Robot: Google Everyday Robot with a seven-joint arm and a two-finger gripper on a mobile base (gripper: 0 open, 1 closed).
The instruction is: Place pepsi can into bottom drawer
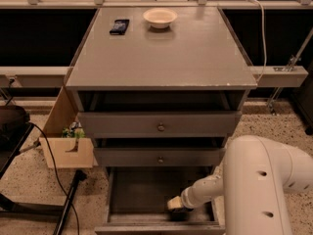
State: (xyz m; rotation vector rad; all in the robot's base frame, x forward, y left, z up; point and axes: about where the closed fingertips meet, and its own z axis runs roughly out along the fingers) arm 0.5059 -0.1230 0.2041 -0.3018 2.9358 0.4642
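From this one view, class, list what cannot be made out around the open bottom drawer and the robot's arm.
1. Pepsi can: not visible in the camera view; the gripper, low inside the bottom drawer, or the shadow there may hide it.
2. Drawer's front: cut off by the lower edge.
3. Drawer's right wall: hidden behind the robot arm.
4. Dark flat object on the cabinet top: too small to identify.
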